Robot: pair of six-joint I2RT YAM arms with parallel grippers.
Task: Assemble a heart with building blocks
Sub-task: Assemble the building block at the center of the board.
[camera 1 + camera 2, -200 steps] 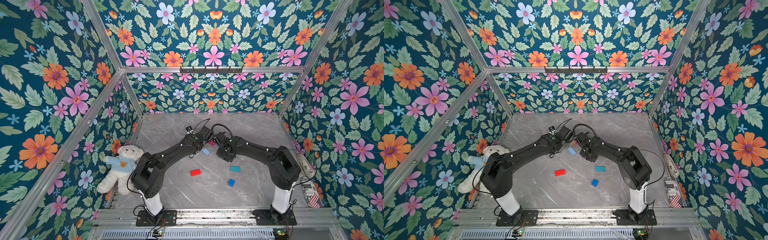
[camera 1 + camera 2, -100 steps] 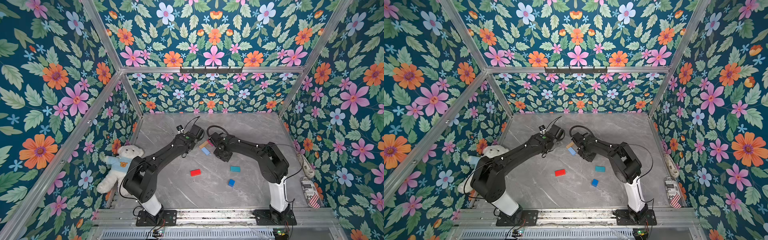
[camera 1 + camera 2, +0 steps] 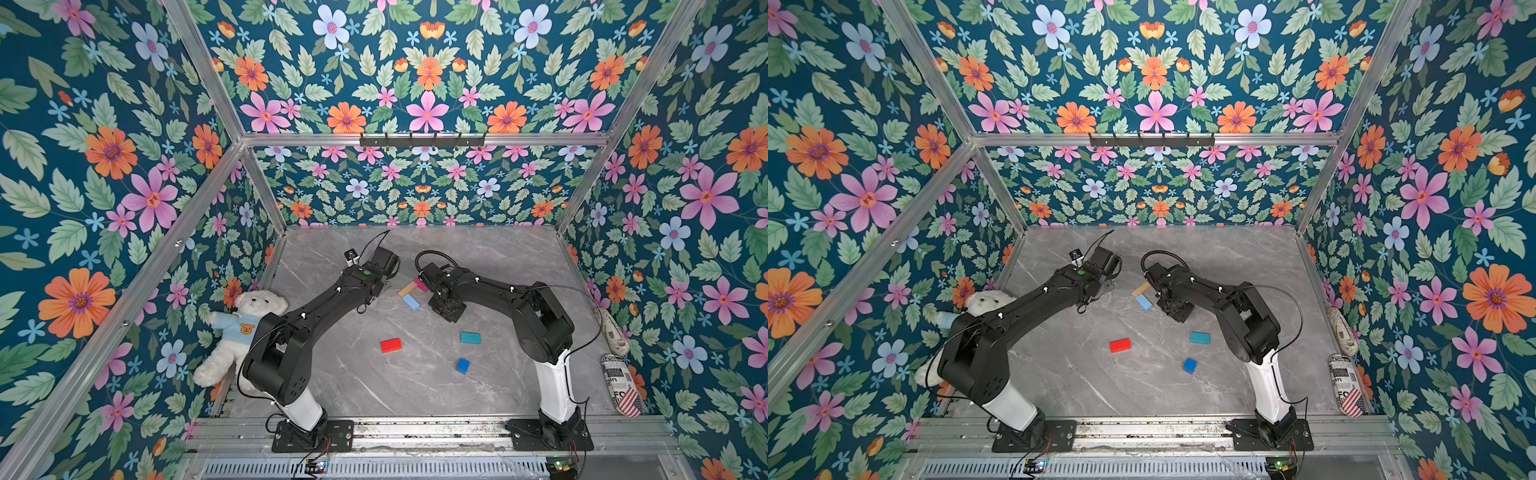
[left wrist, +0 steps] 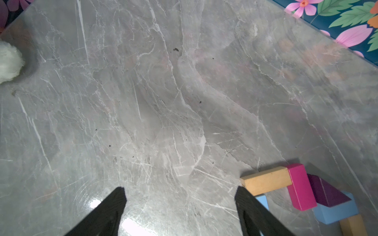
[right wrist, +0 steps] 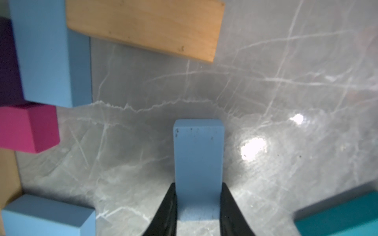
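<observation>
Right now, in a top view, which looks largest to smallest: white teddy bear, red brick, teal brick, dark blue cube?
1. white teddy bear
2. red brick and teal brick: alike, not ranked
3. dark blue cube

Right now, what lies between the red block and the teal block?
Nothing. Both top views show only bare table between the red block and the teal block. The dark blue cube sits off that line, nearer the arm bases.

left wrist cam | I see my left gripper (image 4: 180,190) with jaws spread wide over the grey marble tabletop (image 4: 163,92) | just beside one finger: tan wooden brick (image 4: 266,182) butting a magenta brick (image 4: 301,188), with a dark purple wedge (image 4: 325,193) and a light blue brick (image 4: 335,212) clustered against it | white plush fluff (image 4: 9,61) well apart from the blocks
</observation>
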